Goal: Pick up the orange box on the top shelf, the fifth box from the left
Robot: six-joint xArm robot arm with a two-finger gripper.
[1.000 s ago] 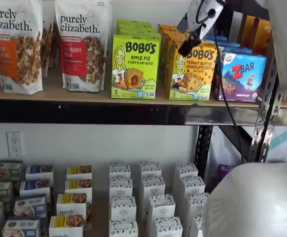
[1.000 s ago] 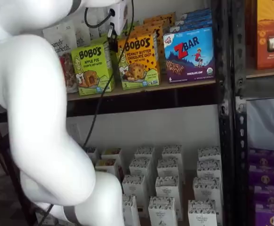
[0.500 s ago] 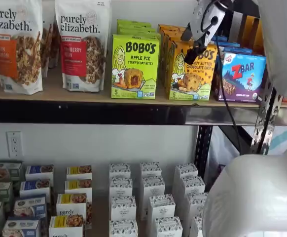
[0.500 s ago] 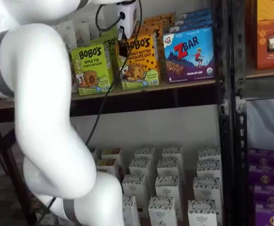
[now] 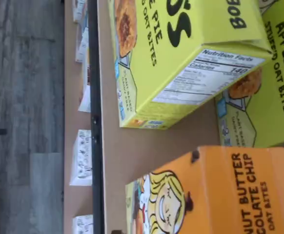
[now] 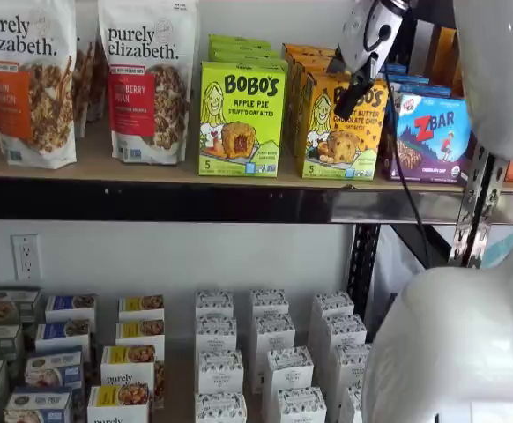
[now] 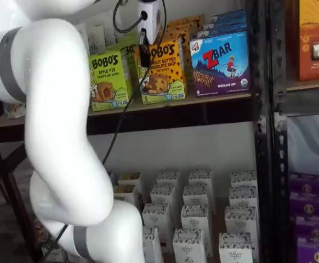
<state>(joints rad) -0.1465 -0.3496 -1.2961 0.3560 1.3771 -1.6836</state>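
1. The orange box (image 6: 343, 126) stands upright at the front edge of the top shelf (image 6: 195, 201), toward the right end; it shows in both shelf views; the green box (image 6: 241, 119) stands just beside it on one side and the blue box (image 6: 434, 137) just beside it on the other.
2. The gripper (image 6: 352, 91) hangs in front of the orange box, up near the box's top edge; in a shelf view (image 7: 144, 55) its black tip sits over the box's left part, close to the gap by the green box.
3. I cannot tell how the fingers are; they look like one dark bar seen from the side; no gap shows, and no box is between them.
4. The wrist view shows the orange box (image 5: 215, 192) very close, with the girl drawing on it, and the green box (image 5: 181, 53) next to it; bare wood lies between the two.
5. I think the step now is the reach; the grab is not done yet; the box sits flat on the shelf and looks untouched.
6. The next move likely needs the fingers spread wide, one on each side of the orange box; the space by the green box looks tight, so a finger could bump it.
7. After that the fingers should squeeze, then pull the box straight out over the front edge.
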